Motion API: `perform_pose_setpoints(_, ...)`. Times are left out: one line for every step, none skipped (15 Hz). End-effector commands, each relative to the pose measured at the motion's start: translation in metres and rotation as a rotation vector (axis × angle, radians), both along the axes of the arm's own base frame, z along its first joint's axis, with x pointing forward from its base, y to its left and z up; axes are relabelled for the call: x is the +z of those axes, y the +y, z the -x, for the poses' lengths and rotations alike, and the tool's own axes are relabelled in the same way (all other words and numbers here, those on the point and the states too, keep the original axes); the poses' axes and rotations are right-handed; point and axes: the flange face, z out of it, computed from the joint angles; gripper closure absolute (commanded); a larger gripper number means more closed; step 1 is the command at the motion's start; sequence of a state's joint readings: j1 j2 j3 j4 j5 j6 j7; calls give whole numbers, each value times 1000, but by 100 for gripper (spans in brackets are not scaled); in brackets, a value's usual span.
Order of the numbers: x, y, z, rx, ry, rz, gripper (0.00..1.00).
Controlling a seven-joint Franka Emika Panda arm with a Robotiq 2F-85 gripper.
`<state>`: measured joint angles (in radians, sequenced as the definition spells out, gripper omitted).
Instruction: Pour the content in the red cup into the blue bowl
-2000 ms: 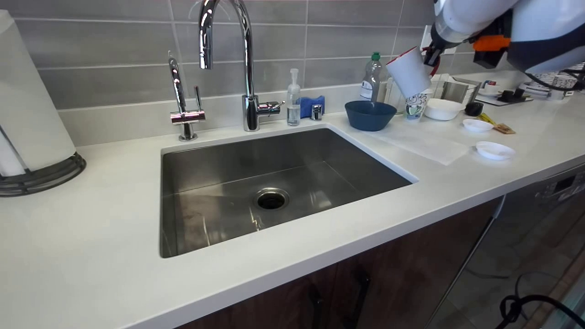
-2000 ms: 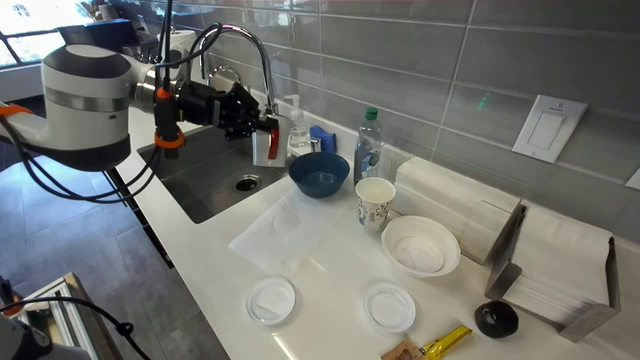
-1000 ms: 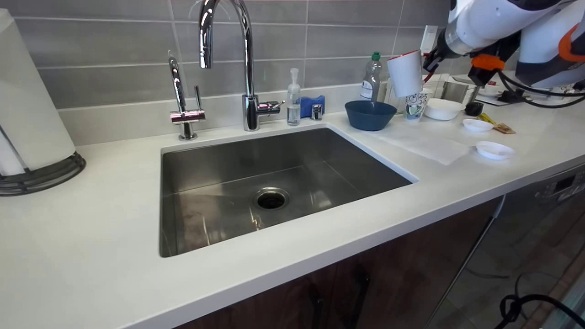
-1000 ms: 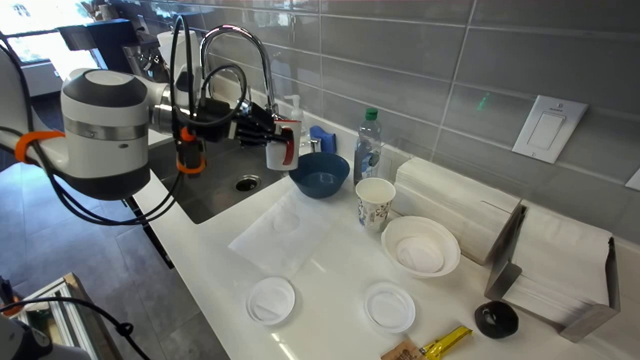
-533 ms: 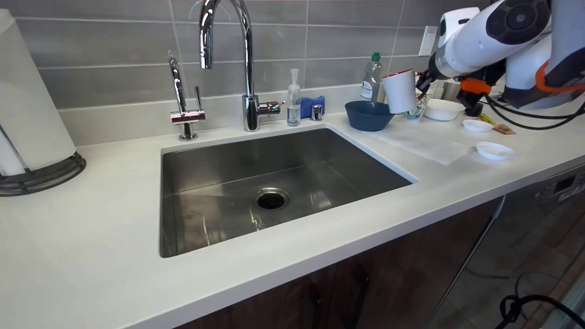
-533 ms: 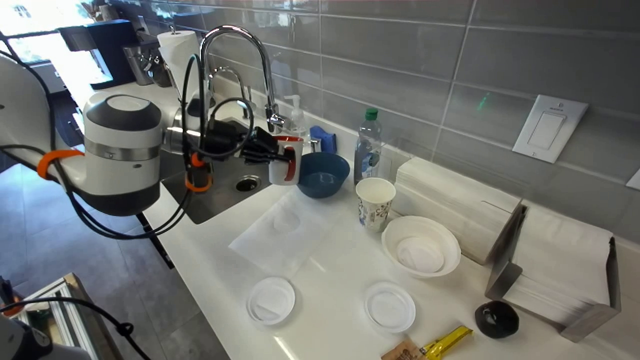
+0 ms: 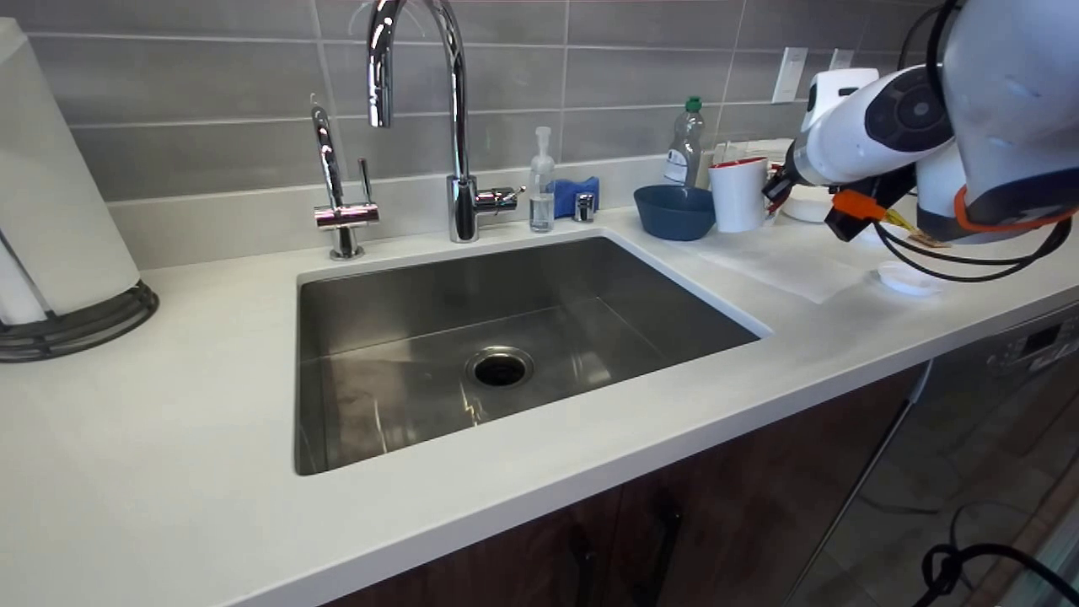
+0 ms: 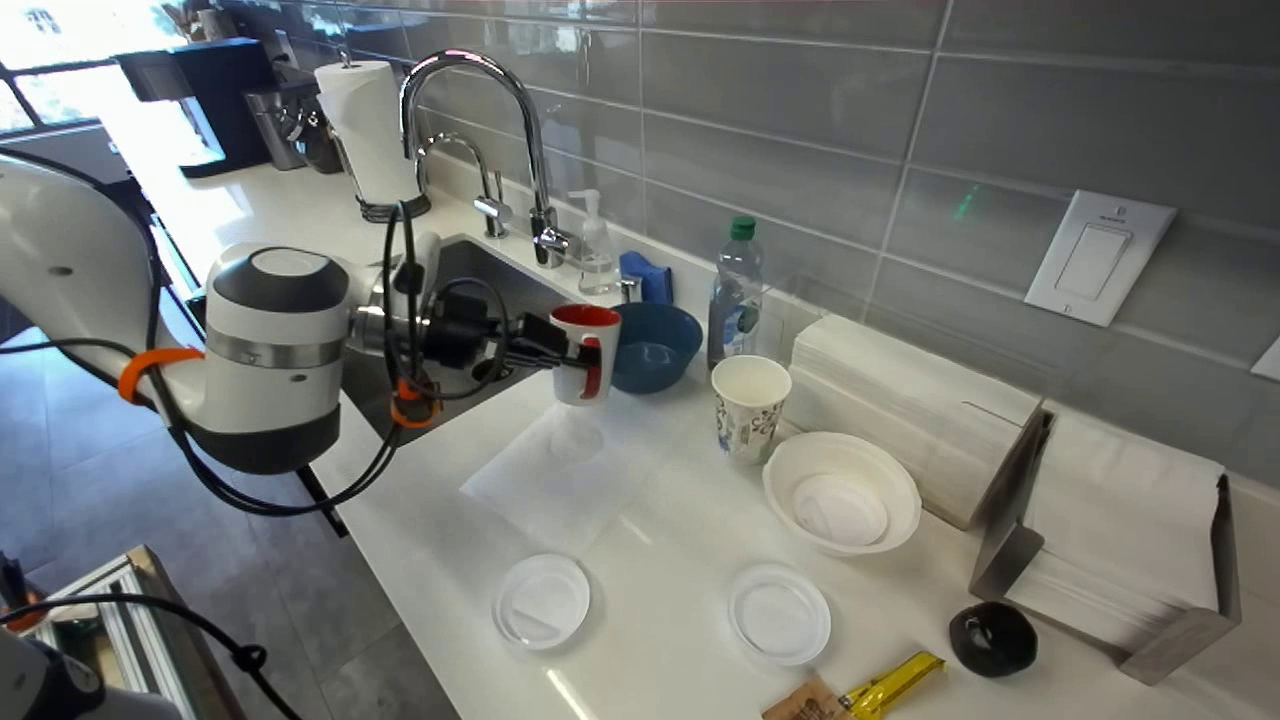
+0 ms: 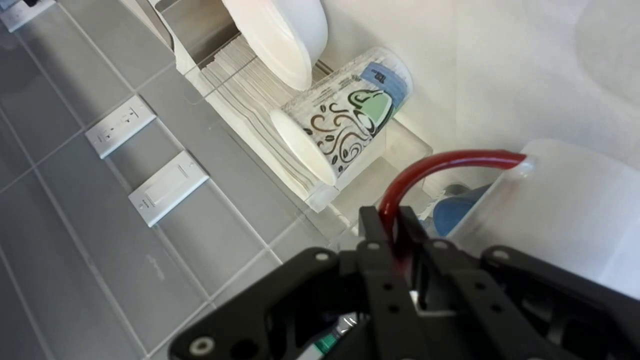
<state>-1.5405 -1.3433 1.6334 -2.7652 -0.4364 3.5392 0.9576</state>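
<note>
While the gripper (image 9: pixel 389 216) clamps its handle (image 9: pixel 452 159) — grasp done — the red cup (image 7: pixel 738 199) is near upright beside the blue bowl (image 7: pixel 672 216). Pour finished or left? Can't tell.

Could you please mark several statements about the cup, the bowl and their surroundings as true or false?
1. The gripper holds the red cup by its handle. True.
2. A green-capped bottle stands near the blue bowl. True.
3. The red cup is upside down. False: it is nearly upright, beside the blue bowl.
4. The patterned paper cup stands upright. True.
5. The blue bowl sits inside the sink. False: it stands on the counter beside the sink.
</note>
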Motion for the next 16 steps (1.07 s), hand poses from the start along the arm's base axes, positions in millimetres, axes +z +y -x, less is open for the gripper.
perform_pose_setpoints(-9,-2,0,-10,-61,5,97)
perform_pose_setpoints(-14,-1,1,-13,-60,-1,97)
perform_pose_setpoints(-17,-1,2,-15,-61,-3,97)
perform_pose_setpoints(-20,-1,3,-18,-61,-6,97)
perform_pose_setpoints(-24,-1,3,-21,-62,-5,97)
perform_pose_setpoints(-26,-1,4,-23,-59,-6,97)
perform_pose_setpoints(-29,-2,5,-25,-57,-9,97)
perform_pose_setpoints(-30,-2,5,-26,-57,-10,97)
perform_pose_setpoints(-32,-2,6,-25,-51,-10,97)
perform_pose_setpoints(-33,-2,6,-25,-51,-9,97)
perform_pose_setpoints(-34,-3,6,-25,-47,-7,80)
perform_pose_setpoints(-34,-3,7,-25,-44,-7,61)
perform_pose_setpoints(-33,-3,6,-26,-47,-4,56)
perform_pose_setpoints(-32,-4,6,-28,-50,-1,48)
perform_pose_setpoints(-31,-4,6,-28,-48,-2,42)
perform_pose_setpoints(-30,-4,6,-25,-49,-6,36)
